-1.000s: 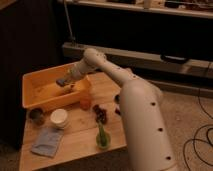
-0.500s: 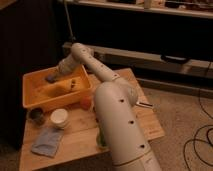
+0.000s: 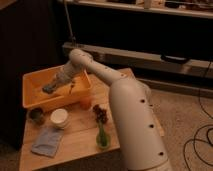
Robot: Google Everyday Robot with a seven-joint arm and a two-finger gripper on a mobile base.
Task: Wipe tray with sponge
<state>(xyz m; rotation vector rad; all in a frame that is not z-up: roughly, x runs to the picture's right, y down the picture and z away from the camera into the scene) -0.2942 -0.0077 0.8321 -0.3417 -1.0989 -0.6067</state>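
A wooden table is shown carrying six items. The tray is placed at 10 o'clock from the table centre. An orange object is set just beside the tray's near wall, at 12 o'clock. A white cup is located at 9 o'clock, with a small dark bowl just beside it, farther out. A folded blue-grey cloth is laid at 8 o'clock. A green vase holding dark flowers is stood at 5 o'clock. The gripper is positioned inside the tray, at the sponge.
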